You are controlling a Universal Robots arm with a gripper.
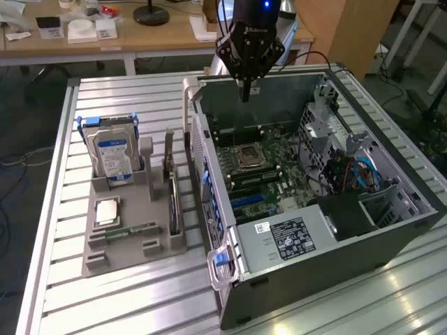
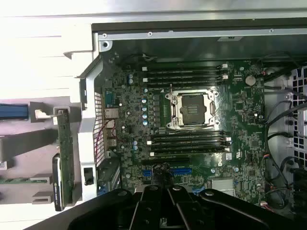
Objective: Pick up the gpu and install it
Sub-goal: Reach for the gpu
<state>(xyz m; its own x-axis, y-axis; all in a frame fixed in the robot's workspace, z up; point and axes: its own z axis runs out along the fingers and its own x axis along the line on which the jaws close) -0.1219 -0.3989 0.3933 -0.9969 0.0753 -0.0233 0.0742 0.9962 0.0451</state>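
Clenched on nothing, the gripper (image 1: pixel 245 93) hangs above the open case (image 1: pixel 314 276). Just outside the case, the gpu (image 1: pixel 172 199) stands on edge in a grey holder (image 1: pixel 133 248); a low crossing could strike the case wall or topple the card.

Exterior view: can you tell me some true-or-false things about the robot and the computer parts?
1. The gpu stands on edge in the gray holder. True.
2. The end effector is holding the gpu. False: it is shut on nothing, above the open computer case.
3. The hard drive with the blue label is inside the case. False: it stands in the holder.
4. The motherboard in the case is uncovered. True.
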